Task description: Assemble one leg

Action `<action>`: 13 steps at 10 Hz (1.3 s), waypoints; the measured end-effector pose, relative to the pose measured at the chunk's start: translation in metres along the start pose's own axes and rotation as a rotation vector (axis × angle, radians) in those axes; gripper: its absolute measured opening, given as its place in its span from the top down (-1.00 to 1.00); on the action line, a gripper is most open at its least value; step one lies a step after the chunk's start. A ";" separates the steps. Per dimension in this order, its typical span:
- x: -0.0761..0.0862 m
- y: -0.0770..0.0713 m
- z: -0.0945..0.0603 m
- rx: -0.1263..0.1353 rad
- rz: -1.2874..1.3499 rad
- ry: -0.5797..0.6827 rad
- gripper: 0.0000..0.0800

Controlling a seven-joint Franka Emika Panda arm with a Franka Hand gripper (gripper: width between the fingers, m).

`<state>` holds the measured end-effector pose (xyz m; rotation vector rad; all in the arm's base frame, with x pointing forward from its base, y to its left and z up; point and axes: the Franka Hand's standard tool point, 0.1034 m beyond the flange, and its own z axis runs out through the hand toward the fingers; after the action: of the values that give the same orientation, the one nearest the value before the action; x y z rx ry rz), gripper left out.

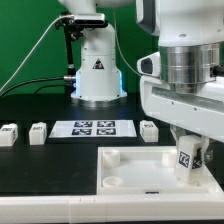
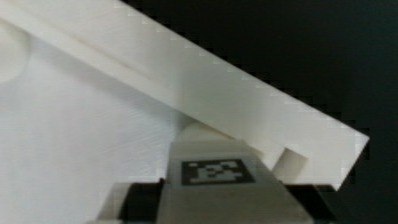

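Leg [image 1: 186,160] pinched between gripper [image 1: 190,149] fingers, low over panel [image 1: 120,162] near its rim. Judged midway: leg in hand, not yet seated in panel.

Leg [image 1: 187,160]: small white tagged block, upright, gripped, at panel [image 1: 128,160].

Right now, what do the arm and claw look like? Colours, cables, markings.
White arm with a silver metal ring at the wrist. The white base bears a black triangle sticker; black cables run from it. The claw is white, its fingers grey.
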<state>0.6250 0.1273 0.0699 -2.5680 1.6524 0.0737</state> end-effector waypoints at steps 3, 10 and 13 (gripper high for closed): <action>0.000 -0.001 -0.001 -0.002 0.035 -0.008 -0.02; 0.008 0.001 -0.001 -0.008 -0.857 0.000 -0.62; 0.011 0.000 -0.006 -0.038 -1.273 0.029 -0.62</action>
<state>0.6299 0.1166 0.0753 -3.0814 -0.1996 -0.0255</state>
